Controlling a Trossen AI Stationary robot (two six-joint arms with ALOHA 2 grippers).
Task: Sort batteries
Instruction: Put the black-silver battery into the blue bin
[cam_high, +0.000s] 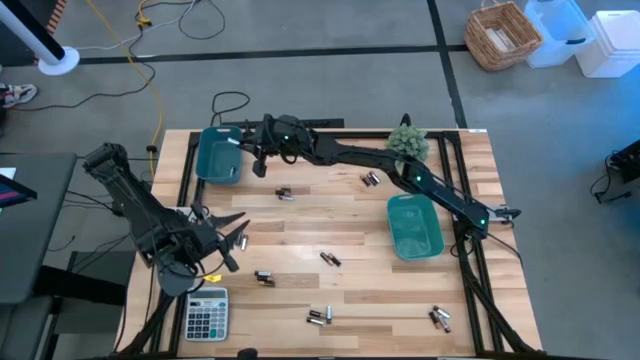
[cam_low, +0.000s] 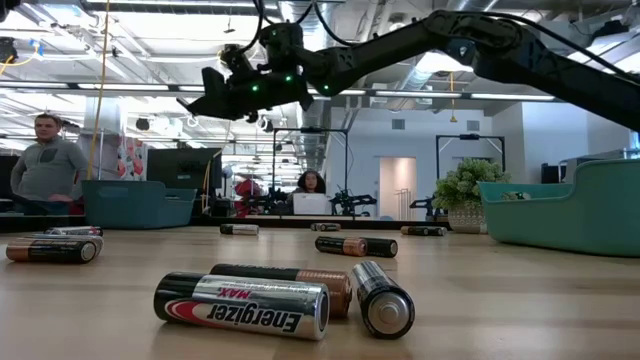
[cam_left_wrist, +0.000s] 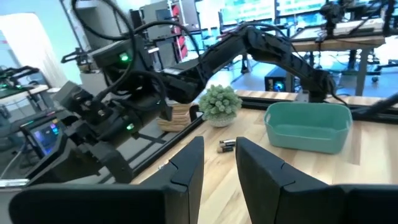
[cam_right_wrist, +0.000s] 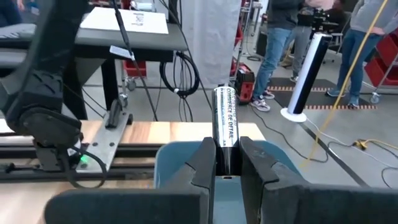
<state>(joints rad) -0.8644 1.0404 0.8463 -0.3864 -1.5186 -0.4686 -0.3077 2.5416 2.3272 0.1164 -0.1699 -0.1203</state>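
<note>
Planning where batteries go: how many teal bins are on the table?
2: one bin at the far left, below the right gripper; the other bin at the right side.

A battery (cam_right_wrist: 226, 127) is clamped between the right gripper (cam_high: 240, 141) fingers, directly above a bin (cam_high: 219, 155). A second bin (cam_high: 414, 226) is set beside the right arm's base; the left gripper (cam_high: 236, 236) is positioned well apart, a calculator (cam_high: 206, 313) beside it.

Right gripper (cam_right_wrist: 225, 163) clamped — arm stretched out, left gripper (cam_left_wrist: 219, 163) parted — idle
</note>
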